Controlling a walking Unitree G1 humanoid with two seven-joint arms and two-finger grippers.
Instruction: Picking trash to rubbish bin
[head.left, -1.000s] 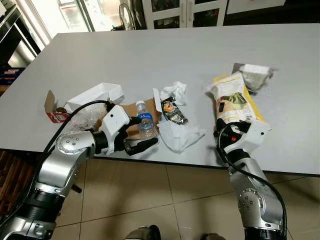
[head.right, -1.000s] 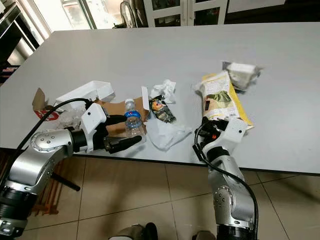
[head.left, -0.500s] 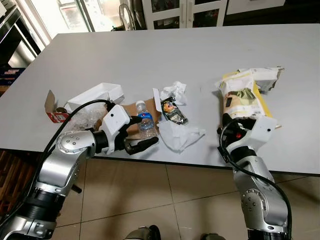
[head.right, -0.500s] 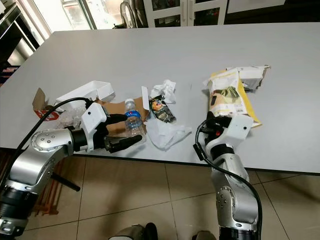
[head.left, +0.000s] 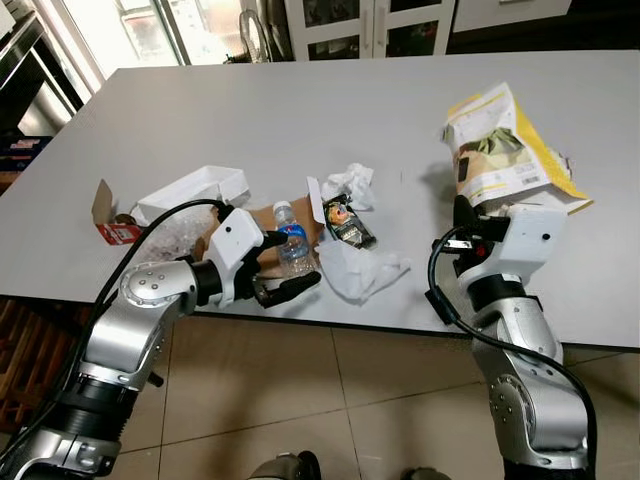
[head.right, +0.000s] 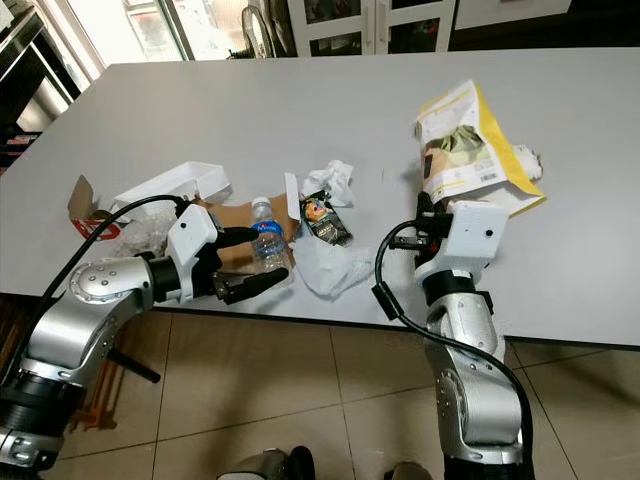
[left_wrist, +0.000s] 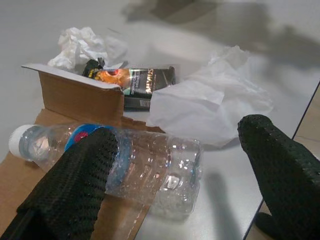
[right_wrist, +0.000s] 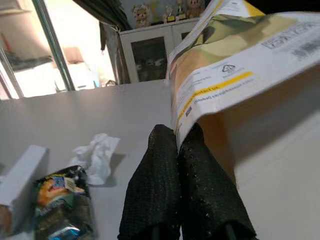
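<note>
Grey and wide, the table (head.left: 300, 110) runs back toward a bright window and dark glass-fronted cabinets, with tiled floor below its near edge. Trash is strewn along that near side.

The right gripper (right_wrist: 181, 165) has its two black fingers pressed together on the lower edge of a yellow and white snack bag (head.left: 497, 150), which stands raised and tilted above the tabletop, its printed face toward the camera. The bag rises directly from the fingertips, and the wrist sits just over the table's near edge.

The left gripper (head.left: 283, 266) is spread wide beside a clear plastic bottle (head.left: 291, 243) with a blue label and white cap. The bottle lies on its side on a flat piece of brown cardboard (left_wrist: 70, 97). In the left wrist view one finger (left_wrist: 75, 185) lies over the bottle's labelled part, while the other finger (left_wrist: 280, 170) stands well apart past the bottle's base, so nothing is clamped.

Just beyond the bottle lie a dark foil wrapper (head.left: 346, 222), a crumpled white tissue (head.left: 350, 183) and a thin white plastic sheet (head.left: 362, 268). Farther to the robot's left sit an open white box (head.left: 195, 190) and a small red carton (head.left: 112, 230).
</note>
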